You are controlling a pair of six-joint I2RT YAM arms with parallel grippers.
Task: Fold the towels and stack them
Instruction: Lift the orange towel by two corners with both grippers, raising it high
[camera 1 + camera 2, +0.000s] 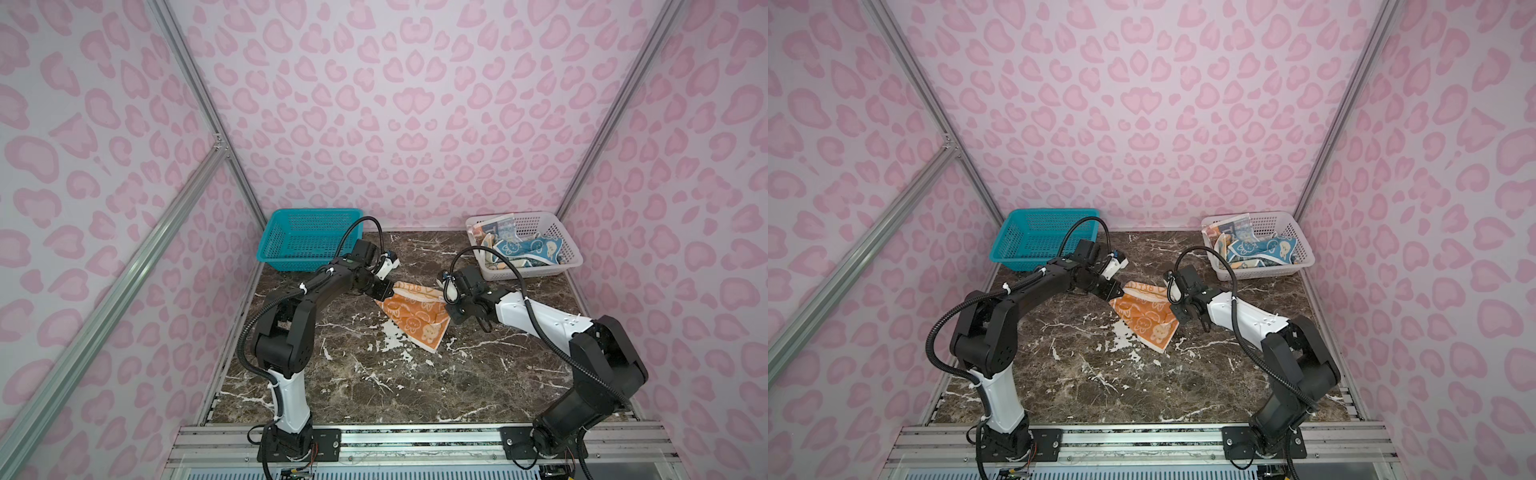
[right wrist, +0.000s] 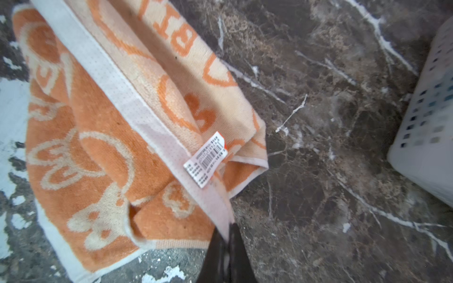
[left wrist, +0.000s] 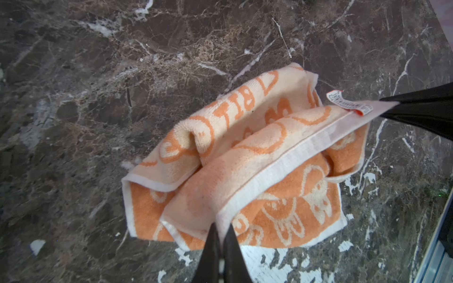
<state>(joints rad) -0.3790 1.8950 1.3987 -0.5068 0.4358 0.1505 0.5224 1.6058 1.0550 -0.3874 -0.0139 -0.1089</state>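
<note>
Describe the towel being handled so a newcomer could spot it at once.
Look at the marble tabletop, in front of the teal basket and the white basket. The left gripper and right gripper pinch the white hem of one towel. It alone is orange with cream bunnies; the other towels lie in the white basket.

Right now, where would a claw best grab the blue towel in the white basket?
Probably a raised fold of the blue towel, from straight above: it lies crumpled in the white basket, whose walls block any sideways approach.
</note>
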